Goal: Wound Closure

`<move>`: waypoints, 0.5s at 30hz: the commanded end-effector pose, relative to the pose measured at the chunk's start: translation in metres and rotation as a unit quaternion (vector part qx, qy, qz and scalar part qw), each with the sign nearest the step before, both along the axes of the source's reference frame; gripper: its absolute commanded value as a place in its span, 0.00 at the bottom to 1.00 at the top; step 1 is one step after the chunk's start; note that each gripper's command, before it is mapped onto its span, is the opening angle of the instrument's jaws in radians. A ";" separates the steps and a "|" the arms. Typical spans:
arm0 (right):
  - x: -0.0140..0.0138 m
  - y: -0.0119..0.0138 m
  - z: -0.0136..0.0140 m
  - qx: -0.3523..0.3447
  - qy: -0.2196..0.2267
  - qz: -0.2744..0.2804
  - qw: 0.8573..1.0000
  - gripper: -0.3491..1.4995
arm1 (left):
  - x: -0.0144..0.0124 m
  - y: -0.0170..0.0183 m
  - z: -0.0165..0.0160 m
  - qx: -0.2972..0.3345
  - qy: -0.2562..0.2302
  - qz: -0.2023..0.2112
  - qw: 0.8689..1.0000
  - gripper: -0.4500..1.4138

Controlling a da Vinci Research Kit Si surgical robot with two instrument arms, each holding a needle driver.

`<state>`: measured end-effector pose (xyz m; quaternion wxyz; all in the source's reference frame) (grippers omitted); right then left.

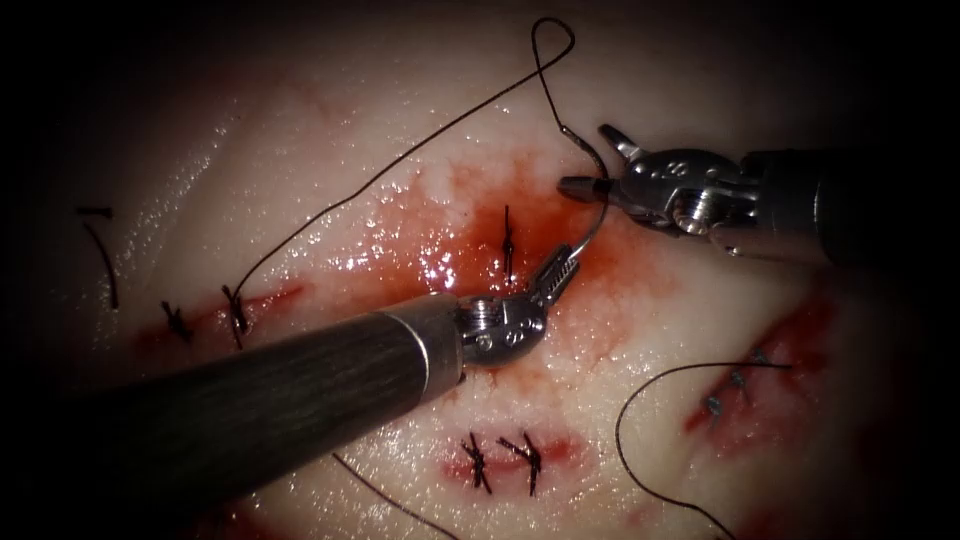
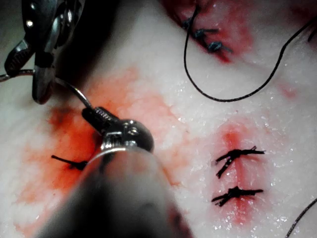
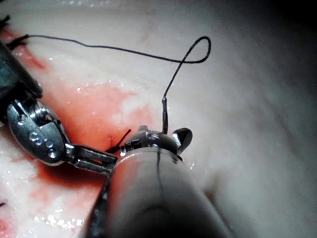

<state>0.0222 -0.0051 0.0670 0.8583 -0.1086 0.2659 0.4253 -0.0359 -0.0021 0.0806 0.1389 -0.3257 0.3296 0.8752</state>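
- The needle (image 1: 597,215) is seen held off the tissue (image 1: 700,320), a thin curved wire spanning the gap between the two claws, over the red fluid (image 1: 470,225) to the right of the cut (image 1: 508,245).
- The left claw (image 1: 556,272) is closed on the needle's lower end, near the tip; the grip is confirmed in the left wrist view, where the steel curves up out of the shut jaws (image 2: 74,91).
- The right claw (image 1: 600,165) is spread wide: one jaw is raised clear, the other lies against the needle's upper part, near the swaged end. Nothing is clamped by it.
- From that upper end, just above the right claw, the thread (image 1: 400,165) is carried up into a small loop and then away in a long slack sweep to the left, down to an earlier stitch.
- The needle is judged stiff, light and slick; on that smooth steel a grip set square across the body, back from the point, would be expected to twist least, and the fine tip is best left unpinched.
- The thread is judged limp and fine, easily snagged on a jaw hinge.
- The tissue is judged soft and wet, so little purchase is offered.
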 end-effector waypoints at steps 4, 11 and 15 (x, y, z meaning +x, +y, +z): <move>0.0009 0.0000 0.0005 0.002 0.005 0.001 1.000 0.86 | -0.0007 0.0000 0.0006 -0.014 0.012 0.001 1.000 0.04; 0.0013 -0.0005 -0.0001 0.003 0.006 0.004 1.000 0.66 | -0.0007 -0.0002 0.0006 -0.028 0.026 -0.001 0.999 0.06; 0.0012 -0.0005 -0.0001 0.005 0.008 0.008 1.000 0.25 | -0.0007 -0.0002 0.0004 -0.033 0.031 -0.002 0.999 0.06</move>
